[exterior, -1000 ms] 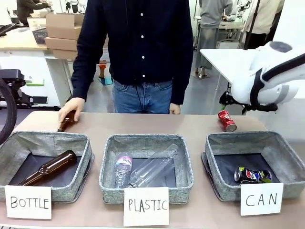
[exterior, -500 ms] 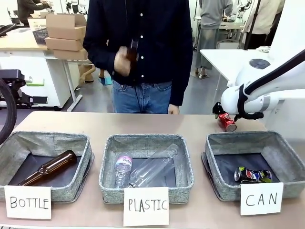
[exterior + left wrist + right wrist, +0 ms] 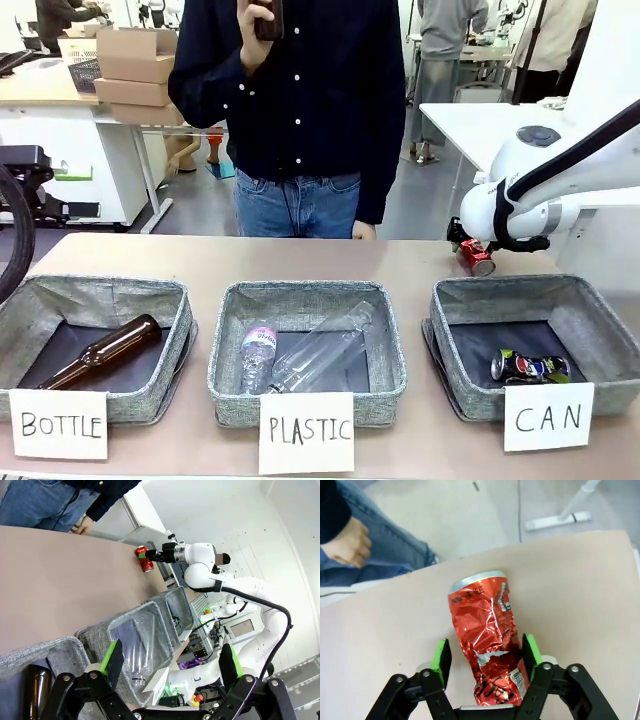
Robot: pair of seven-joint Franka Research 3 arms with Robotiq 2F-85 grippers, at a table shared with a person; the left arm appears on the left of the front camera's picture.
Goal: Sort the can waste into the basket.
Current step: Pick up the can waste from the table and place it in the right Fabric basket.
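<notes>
A crushed red can [image 3: 476,256] lies on the table just behind the grey basket [image 3: 470,290] signed "CAN". My right gripper [image 3: 463,240] has come down on it. In the right wrist view its green pads [image 3: 441,659] stand on either side of the red can [image 3: 487,640], closing on it. A dark printed can [image 3: 528,367] lies inside the basket. My left gripper [image 3: 170,660] hangs open and holds nothing; its view looks across the table to the red can [image 3: 145,560] and the right gripper [image 3: 151,556].
Grey bins signed "PLASTIC" [image 3: 230,300] and "BOTTLE" [image 3: 30,295] stand left of the basket, with clear bottles and a brown bottle inside. The person at the far side holds a brown bottle [image 3: 268,18] up high. The other hand [image 3: 366,230] rests at the table edge.
My right gripper came down to the red can and began closing around it. The person lifted a brown bottle off the table's far left and raised it high.
</notes>
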